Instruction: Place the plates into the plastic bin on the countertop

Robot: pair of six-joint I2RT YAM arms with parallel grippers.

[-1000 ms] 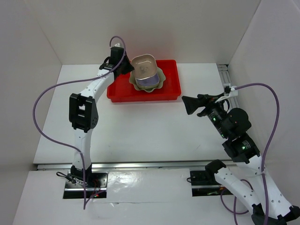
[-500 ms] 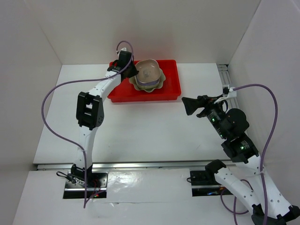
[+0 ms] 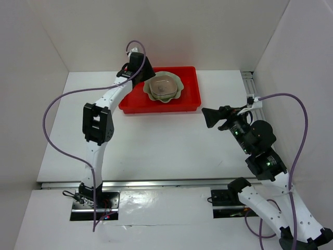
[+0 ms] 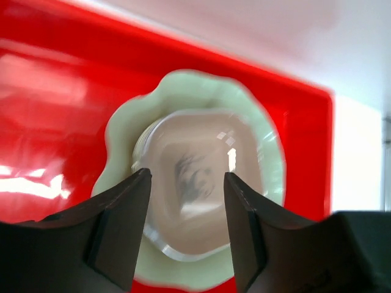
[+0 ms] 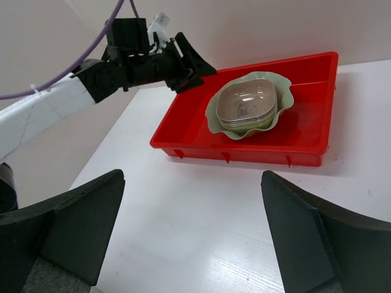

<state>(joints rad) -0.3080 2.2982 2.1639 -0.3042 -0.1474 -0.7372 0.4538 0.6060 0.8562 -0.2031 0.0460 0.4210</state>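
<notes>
While all the plates (image 3: 164,87) in view sit nested in the plastic bin (image 3: 156,108), the left gripper (image 4: 186,183) hangs over them, fingers apart and holding nothing.

The bin lies against the far edge of the countertop (image 3: 156,151), about midway along. The small dishes are piled inside the scalloped green plate (image 5: 284,101) with a tan-pink plate (image 5: 246,101) on top, probably so that one low stack fits within the rim; their number cannot be told. The right gripper (image 3: 207,117) waits near the right edge, jaws wide and empty, well apart from the bin. For a retreat, the raised rim and the purple cable (image 3: 52,104) looping toward the left edge are the likely snags.
</notes>
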